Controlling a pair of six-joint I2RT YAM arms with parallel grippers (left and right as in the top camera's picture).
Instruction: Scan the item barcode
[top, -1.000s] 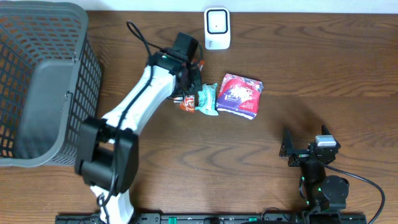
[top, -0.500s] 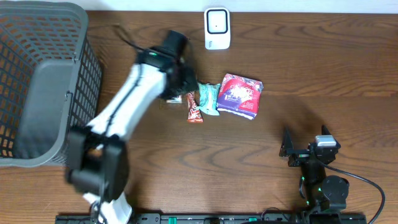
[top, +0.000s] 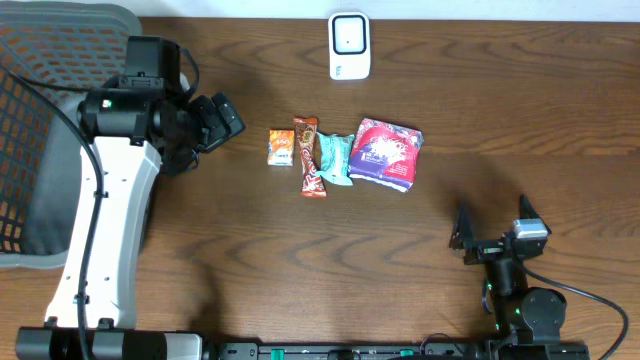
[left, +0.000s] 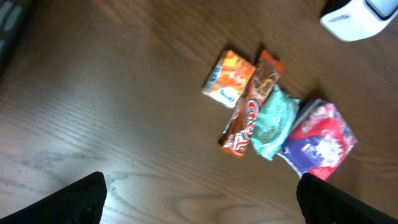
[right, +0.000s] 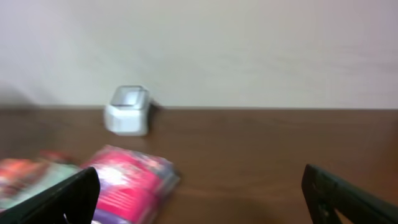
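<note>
Tabletop (top: 300, 260) of dark wood meets pale wall (right: 249, 50) behind white scanner (right: 127, 111).

Four packets lie flat in a mid-table row, left to right: orange sachet (top: 280, 147), brown bar (top: 309, 158), teal pack (top: 333, 158), red-purple pack (top: 386, 153). White scanner (top: 349, 45) stands far side.

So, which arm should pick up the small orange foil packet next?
Left. The left pincer hovers open beside the small orange foil packet; the right pincer sits far away on the opposite side.
</note>
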